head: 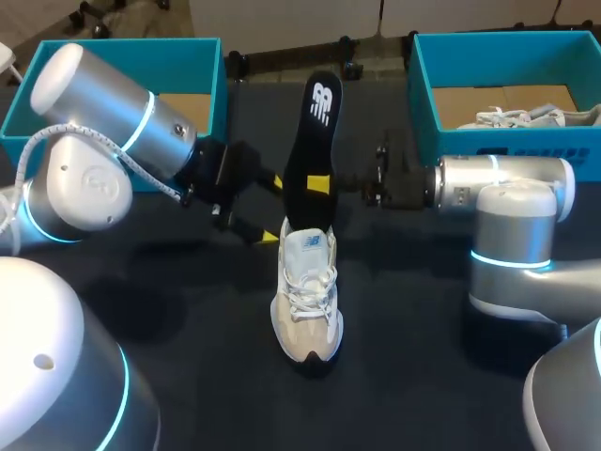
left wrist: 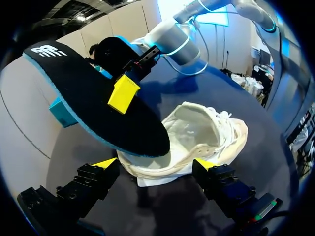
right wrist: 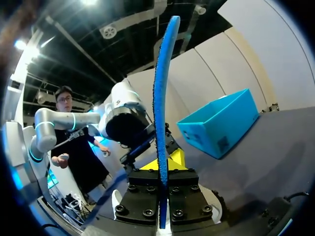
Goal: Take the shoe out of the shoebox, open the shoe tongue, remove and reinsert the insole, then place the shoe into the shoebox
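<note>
Your right gripper (head: 320,184) is clamping the insole (head: 317,132), left gripper (head: 270,209) hanging open; the unbraced sneaker (head: 307,296) is risking tipping during reinsertion.

Your dark table (head: 394,395) is dimly lit from overhead; soft shadows lie under the left arm (head: 103,141) and right arm (head: 512,221), whose cyan rings (head: 141,117) perhaps glare.

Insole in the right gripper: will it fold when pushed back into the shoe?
Probably semi-stiff: clamped near its lower end by the right gripper, the insole stands nearly straight, with only a slight curve. Its thin foam edge suggests it is light and may buckle if pushed end-on. The shoe looks soft-walled, so its collar may give.
</note>
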Controlling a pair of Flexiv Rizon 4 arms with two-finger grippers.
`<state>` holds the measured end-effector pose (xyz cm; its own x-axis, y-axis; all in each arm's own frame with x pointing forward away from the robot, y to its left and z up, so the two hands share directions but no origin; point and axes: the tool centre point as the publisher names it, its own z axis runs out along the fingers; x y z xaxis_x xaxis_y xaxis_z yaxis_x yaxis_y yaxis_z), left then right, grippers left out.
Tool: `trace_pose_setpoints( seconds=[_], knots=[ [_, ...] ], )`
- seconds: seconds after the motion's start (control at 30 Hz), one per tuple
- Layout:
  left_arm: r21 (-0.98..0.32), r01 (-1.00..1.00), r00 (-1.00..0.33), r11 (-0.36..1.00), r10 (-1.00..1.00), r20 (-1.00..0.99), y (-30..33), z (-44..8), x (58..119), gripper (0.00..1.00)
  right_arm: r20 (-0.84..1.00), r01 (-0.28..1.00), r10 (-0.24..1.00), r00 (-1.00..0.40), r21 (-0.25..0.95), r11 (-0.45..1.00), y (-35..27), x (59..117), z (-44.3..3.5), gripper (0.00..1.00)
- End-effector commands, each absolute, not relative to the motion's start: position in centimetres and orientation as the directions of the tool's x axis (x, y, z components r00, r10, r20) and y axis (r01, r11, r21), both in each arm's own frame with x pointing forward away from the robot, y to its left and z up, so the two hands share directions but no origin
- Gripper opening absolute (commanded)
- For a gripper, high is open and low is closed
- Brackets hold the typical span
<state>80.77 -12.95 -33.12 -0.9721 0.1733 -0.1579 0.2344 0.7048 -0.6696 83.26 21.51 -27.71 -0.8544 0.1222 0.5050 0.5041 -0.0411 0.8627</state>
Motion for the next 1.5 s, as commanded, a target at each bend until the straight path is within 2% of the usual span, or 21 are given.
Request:
trace_pose_setpoints(
  seconds=[0.03,1.5],
  knots=[
    [-0.671,0.244,-0.969,0.700,0.205,-0.138,-13.1,-33.8,81.5,1.00,0.507,0.507,0.119,-0.854,0.861,-0.032,21.6,83.3,-27.5,0.00],
    [-0.644,0.284,-0.951,0.711,0.294,-0.095,-12.8,-35.8,82.5,1.00,0.524,0.524,0.097,-0.846,0.851,-0.031,22.1,83.6,-28.4,0.00]
  ],
)
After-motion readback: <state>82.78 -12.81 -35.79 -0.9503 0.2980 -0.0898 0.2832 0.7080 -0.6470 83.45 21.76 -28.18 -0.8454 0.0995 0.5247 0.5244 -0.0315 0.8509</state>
